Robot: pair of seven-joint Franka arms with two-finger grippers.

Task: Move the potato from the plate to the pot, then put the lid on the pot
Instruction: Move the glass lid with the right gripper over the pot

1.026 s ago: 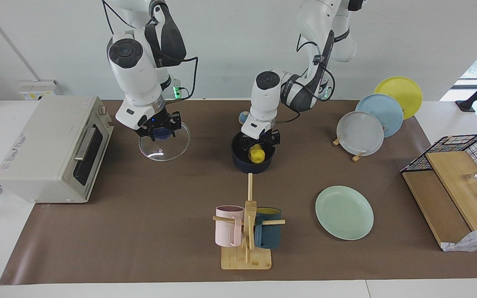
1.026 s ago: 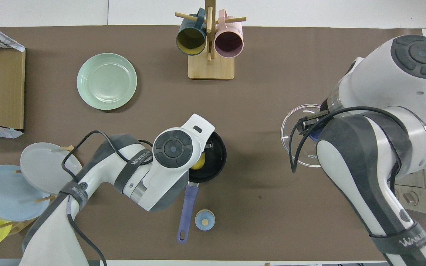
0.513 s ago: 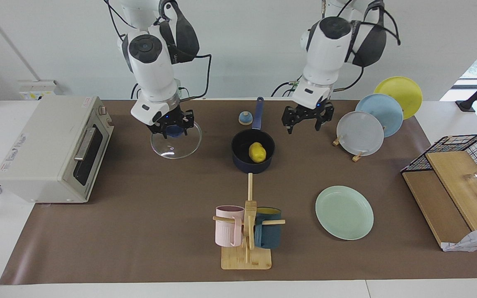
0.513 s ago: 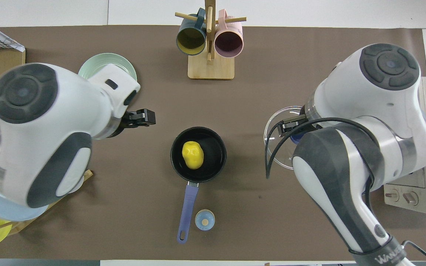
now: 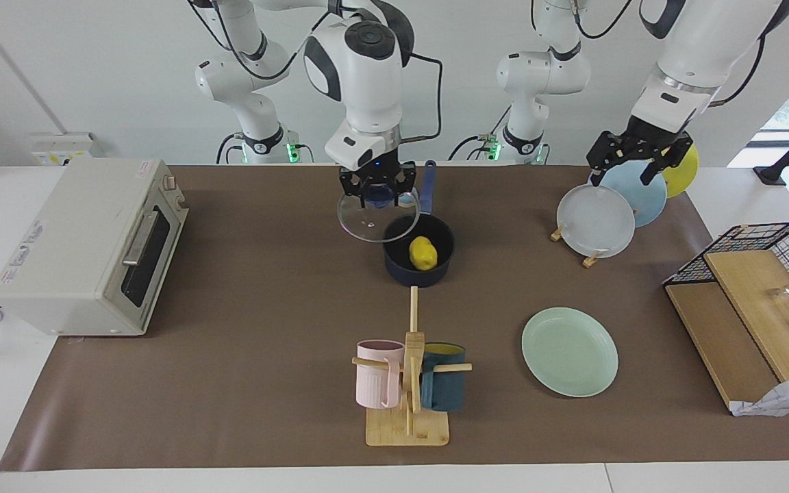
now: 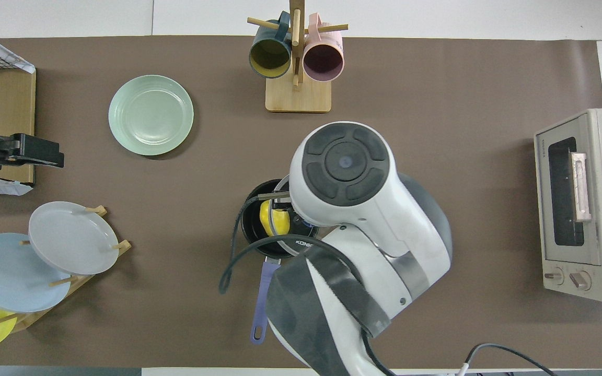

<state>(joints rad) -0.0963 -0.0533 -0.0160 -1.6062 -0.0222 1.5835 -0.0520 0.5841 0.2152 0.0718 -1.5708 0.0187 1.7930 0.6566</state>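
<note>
The yellow potato (image 5: 423, 253) lies in the navy pot (image 5: 419, 271), whose blue handle (image 6: 262, 298) points toward the robots. My right gripper (image 5: 377, 194) is shut on the blue knob of the glass lid (image 5: 371, 224) and holds it tilted in the air over the pot's rim, at the side toward the right arm's end. In the overhead view the right arm covers part of the pot (image 6: 247, 230); part of the potato (image 6: 271, 220) shows. My left gripper (image 5: 641, 155) is open and empty, raised near the plate rack. The mint-green plate (image 5: 569, 351) lies bare.
A toaster oven (image 5: 86, 246) stands at the right arm's end. A mug tree (image 5: 408, 383) with a pink and a dark blue mug stands farther from the robots than the pot. A rack of upright plates (image 5: 596, 220) and a wire basket (image 5: 764, 246) with wooden boards are at the left arm's end.
My right gripper carried the lid from beside the oven to over the pot. My left gripper let go of the potato and rose away to near the plate rack.
</note>
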